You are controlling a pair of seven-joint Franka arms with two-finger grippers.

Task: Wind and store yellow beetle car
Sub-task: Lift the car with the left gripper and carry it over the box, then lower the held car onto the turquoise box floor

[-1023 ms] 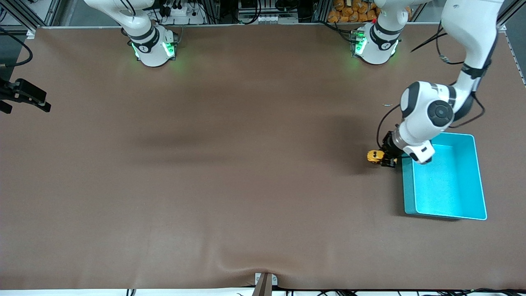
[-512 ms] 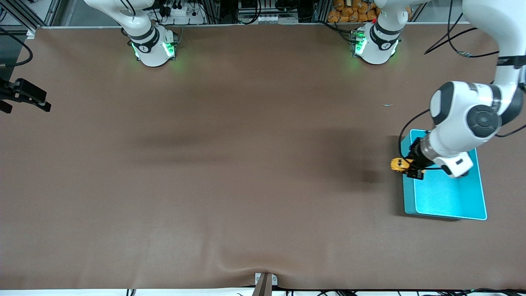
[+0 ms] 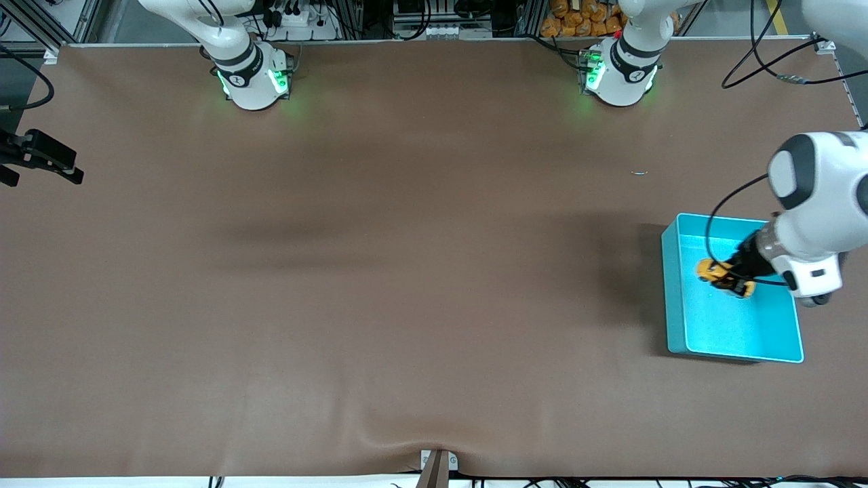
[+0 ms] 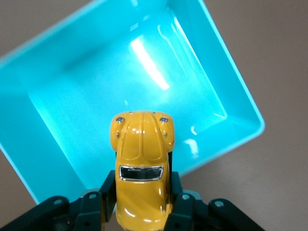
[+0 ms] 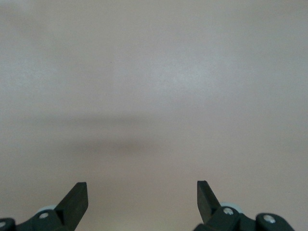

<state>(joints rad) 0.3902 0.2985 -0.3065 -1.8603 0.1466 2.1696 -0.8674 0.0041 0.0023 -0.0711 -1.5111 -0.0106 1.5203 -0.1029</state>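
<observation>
The yellow beetle car (image 3: pixel 713 272) hangs in the air over the teal bin (image 3: pixel 673 305), which stands at the left arm's end of the table. My left gripper (image 3: pixel 734 280) is shut on it. In the left wrist view, the black fingers (image 4: pixel 107 186) clamp both sides of the yellow beetle car (image 4: pixel 142 154), whose nose points out over the teal bin (image 4: pixel 214 72); nothing lies in the bin. My right gripper (image 5: pixel 142 190) is open with nothing between its fingers, above bare brown table; it is at the left edge of the front view and waits.
Brown mat (image 3: pixel 407 271) covers the whole table. My black right gripper (image 3: pixel 41 157) juts in at the right arm's end. A small speck (image 3: pixel 639 173) lies farther from the camera than the bin. A bracket (image 3: pixel 436 466) sits at the table's near edge.
My left gripper carried the car from over the table beside the bin, across the bin's wall, to above the bin's inside. The right gripper has not moved.
</observation>
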